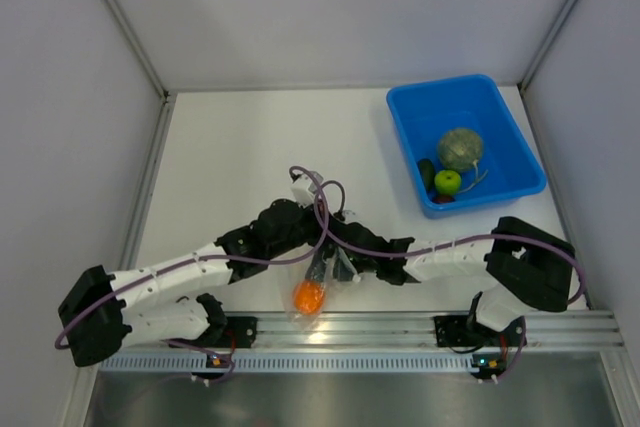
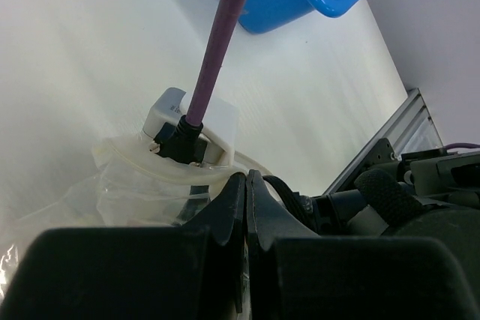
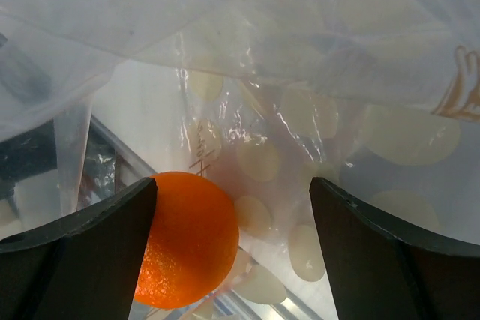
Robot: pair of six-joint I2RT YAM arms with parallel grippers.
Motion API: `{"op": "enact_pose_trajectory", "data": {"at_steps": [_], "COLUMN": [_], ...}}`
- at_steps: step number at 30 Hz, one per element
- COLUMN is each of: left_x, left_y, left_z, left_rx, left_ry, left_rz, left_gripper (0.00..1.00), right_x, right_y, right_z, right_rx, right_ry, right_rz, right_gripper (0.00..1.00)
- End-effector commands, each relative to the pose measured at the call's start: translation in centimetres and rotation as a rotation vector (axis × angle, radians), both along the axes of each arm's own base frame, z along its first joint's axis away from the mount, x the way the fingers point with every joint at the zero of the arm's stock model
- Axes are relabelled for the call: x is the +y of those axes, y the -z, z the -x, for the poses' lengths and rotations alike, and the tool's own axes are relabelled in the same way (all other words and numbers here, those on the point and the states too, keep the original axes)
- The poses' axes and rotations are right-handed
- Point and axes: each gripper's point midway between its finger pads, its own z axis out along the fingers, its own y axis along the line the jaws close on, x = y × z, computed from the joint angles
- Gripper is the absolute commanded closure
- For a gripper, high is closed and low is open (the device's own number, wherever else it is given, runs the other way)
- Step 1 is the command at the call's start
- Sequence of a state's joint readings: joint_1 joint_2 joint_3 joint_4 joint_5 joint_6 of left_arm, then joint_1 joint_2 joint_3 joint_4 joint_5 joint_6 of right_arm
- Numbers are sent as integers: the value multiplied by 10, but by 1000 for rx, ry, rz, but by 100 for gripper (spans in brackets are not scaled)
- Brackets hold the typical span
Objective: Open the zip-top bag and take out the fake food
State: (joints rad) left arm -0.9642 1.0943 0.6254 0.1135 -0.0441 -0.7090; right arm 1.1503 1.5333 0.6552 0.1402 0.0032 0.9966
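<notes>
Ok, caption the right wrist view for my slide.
Right gripper, fingers open, facing the round orange toy fruit inside the clear white-dotted plastic zip-top bag.

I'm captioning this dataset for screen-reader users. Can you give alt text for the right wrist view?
An orange lies inside the clear zip-top bag with pale polka dots, seen close up through crinkled plastic. The right end effector has its two dark fingers wide apart, framing the lower corners.

One zip-top bag (image 3: 315, 110), one orange (image 1: 308, 296), one melon (image 1: 460, 148), one green apple (image 1: 447, 182), one blue bin (image 1: 500, 112), two arms (image 1: 190, 272) (image 1: 450, 255)
</notes>
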Motion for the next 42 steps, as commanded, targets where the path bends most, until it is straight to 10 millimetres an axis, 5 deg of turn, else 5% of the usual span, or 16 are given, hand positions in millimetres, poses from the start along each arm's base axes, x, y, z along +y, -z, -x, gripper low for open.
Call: {"op": "enact_pose_trajectory", "data": {"at_steps": [1,8,12,16,21,22,25,29,32,37,42], "left_x": [18,6,-19,-35,-20,-14,8,6,2,-3,-5], "left_y": [13,-7,-56,-99,-128,-126,-78,-19,7,11,-2], "left_z": [-17,-2,-9,-22,-35,-36,-41,-35,-31,-28,-29], "left_rx": [-36,-60,-74,-63,-54,-56,-2,104,155,162,129], "left_ry": [-102,16,60,35,-121,-147,-264,-259,-243,-217,-228], "left_rz": [-39,19,66,122,260,272,216,125,77,61,78], "left_gripper": [100,100,100,100,100,100,100,100,100,100,100], "right_x": [30,3,-54,-112,-186,-207,-218,-196,-186,-186,-187], "right_y": [-27,-50,-42,-72,-99,-110,-124,-98,-78,-58,-62], "right_z": [33,-18,-56,-100,-137,-142,-147,-143,-134,-108,-91], "right_rx": [-5,-128,-238,-371,-441,-466,-487,-409,-347,-262,-250], "right_ry": [-128,157,302,417,508,550,532,372,316,251,239], "right_rz": [-163,-154,115,274,470,557,673,688,678,657,597], "right_gripper": [15,17,18,21,24,25,25,25,25,25,28]}}
